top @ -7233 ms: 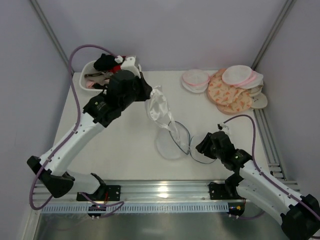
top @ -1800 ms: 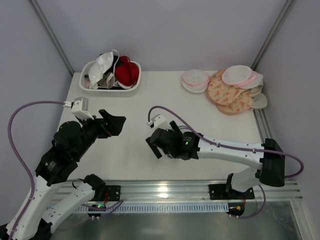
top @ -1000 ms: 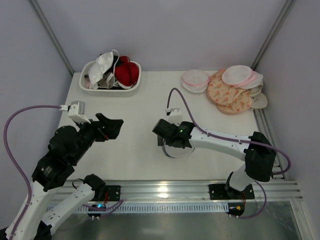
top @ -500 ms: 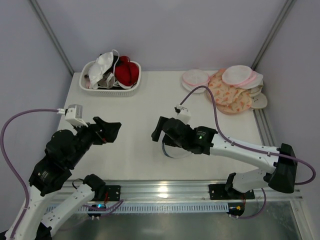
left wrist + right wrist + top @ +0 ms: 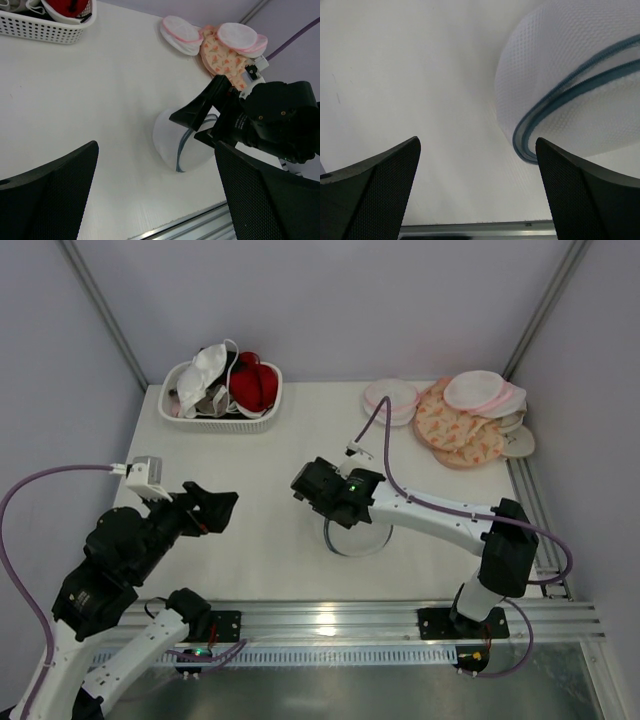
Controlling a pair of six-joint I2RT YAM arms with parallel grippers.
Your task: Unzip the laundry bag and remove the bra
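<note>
My right pincer [image 5: 477, 141] gapes wide, empty, by the bag [image 5: 358, 536], lying mid-desk nearer the near edge. My left pincer [image 5: 156, 145], equally wide, holds nothing. The bra [image 5: 205, 368] sits in the basket [image 5: 222, 416], far left corner.

The laundry bag [image 5: 354, 540] lies flat on the counter [image 5: 260, 455], a bit right of the middle and closer to the near edge than to the far edge. The right tool [image 5: 306, 486] hangs over the bag's far left side, up off it. The left tool [image 5: 208, 506] is over the left part of the counter, well apart from the bag. A basket [image 5: 215, 421] sits in the far left corner. The bra [image 5: 205, 370] lies in the left half of the basket, with other clothes [image 5: 250, 386] just beside it on the right. A pile of pouches [image 5: 455, 425] is in the far right corner, some lying on others.
</note>
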